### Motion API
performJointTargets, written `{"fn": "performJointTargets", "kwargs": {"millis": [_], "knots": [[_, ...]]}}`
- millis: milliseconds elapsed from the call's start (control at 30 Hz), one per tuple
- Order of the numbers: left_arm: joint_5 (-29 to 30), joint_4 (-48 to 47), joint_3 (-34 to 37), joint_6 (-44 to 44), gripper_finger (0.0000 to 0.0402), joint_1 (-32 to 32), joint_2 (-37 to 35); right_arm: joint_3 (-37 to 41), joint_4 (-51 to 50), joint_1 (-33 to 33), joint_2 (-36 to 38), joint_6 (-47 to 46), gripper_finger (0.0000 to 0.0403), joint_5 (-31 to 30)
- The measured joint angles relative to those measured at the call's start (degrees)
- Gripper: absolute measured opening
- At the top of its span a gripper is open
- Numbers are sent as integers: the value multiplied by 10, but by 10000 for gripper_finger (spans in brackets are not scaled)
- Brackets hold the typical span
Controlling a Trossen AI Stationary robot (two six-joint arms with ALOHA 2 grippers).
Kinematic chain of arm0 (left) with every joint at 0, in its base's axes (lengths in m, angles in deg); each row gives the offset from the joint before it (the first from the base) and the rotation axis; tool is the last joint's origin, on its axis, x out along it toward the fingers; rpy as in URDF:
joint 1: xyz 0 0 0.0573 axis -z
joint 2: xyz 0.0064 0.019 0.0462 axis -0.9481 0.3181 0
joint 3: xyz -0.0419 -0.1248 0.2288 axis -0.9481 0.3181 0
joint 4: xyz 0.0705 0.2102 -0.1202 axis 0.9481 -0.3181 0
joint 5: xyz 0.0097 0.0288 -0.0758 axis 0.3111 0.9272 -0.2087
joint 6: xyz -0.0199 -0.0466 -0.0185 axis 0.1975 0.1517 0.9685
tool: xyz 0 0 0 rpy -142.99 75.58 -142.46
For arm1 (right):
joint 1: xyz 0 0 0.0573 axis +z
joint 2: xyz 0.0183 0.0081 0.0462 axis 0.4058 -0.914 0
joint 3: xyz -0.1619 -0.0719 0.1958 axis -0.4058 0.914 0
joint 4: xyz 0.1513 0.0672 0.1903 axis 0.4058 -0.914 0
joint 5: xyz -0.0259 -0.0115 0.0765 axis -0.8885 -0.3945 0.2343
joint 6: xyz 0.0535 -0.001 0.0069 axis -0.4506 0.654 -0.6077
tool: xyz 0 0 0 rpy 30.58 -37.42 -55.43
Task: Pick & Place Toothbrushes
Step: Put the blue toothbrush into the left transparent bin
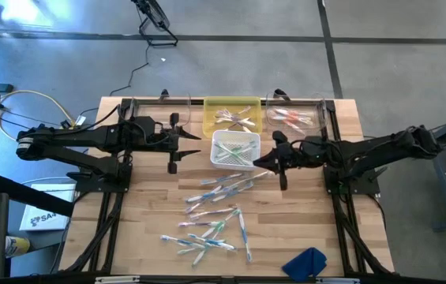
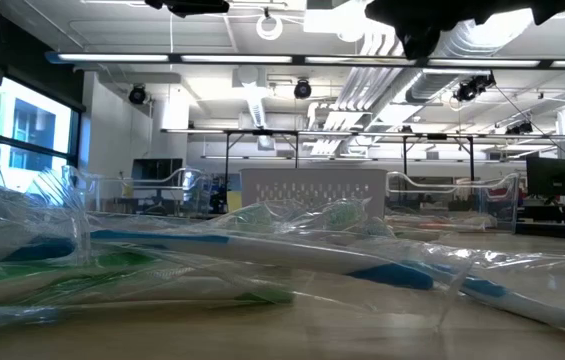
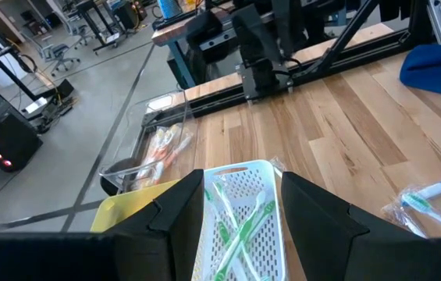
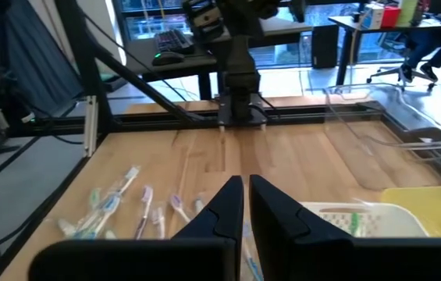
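left gripper (image 1: 177,143): fingers open, beside white basket (image 1: 234,149) | right gripper (image 1: 264,160): fingers nearly closed, empty | toothbrushes (image 1: 211,213) scattered on table (image 1: 301,221)

two dark, jointed arms (image 1: 88,142) with black, angular wedge-shaped fingers (image 3: 314,215) and thin black cables.

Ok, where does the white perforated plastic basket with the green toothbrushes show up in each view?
High view: white perforated plastic basket, centre, below the yellow tray.
Low view: its slotted wall, middle distance.
Left wrist view: between that arm's fingers.
Right wrist view: lower right, beside the yellow tray.
Shared landmark: the yellow tray, though the low view shows only a sliver of it.
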Motion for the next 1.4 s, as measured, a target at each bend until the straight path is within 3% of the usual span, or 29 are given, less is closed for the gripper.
{"fn": "performJointTargets", "kwargs": {"millis": [1033,1200,1400], "knots": [[4,0,0,3,168,0,0,0,0,22,0,1,16,0],[7,-12,0,59,168,0,0,0,-1,22,0,1,16,0],[-55,-96,0,142,168,1,0,0,-3,22,0,2,16,0]]}}
